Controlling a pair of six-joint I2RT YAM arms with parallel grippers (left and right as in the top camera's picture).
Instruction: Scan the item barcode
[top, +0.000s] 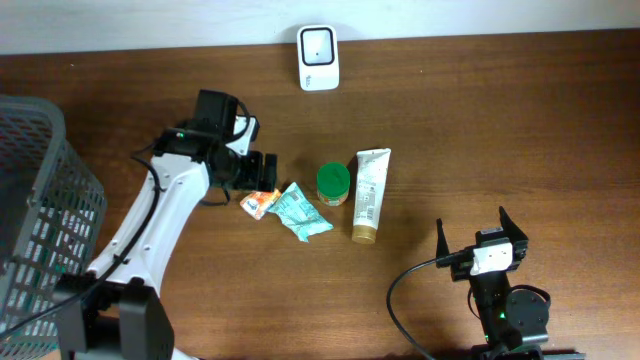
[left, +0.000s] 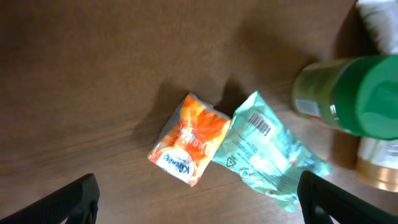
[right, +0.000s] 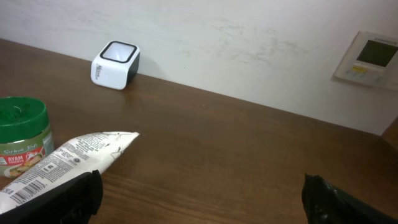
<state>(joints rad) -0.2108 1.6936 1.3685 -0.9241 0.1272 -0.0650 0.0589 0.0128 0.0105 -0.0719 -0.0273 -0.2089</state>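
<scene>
Four items lie mid-table: an orange packet (top: 260, 203), a teal packet (top: 302, 212), a green-lidded jar (top: 333, 184) and a white tube (top: 369, 194). A white scanner (top: 318, 57) stands at the far edge. My left gripper (top: 258, 177) hovers open just above the orange packet (left: 189, 140), with nothing between its fingers (left: 74, 199). Beside it, the teal packet (left: 267, 152) shows a barcode facing up. My right gripper (top: 481, 232) is open and empty near the front right. In its wrist view the scanner (right: 115, 65), jar (right: 22, 134) and tube (right: 62, 165) lie ahead to the left.
A grey mesh basket (top: 40, 220) stands at the left edge of the table. Black cables trail from both arms. A wall panel (right: 367, 59) hangs behind the table on the right.
</scene>
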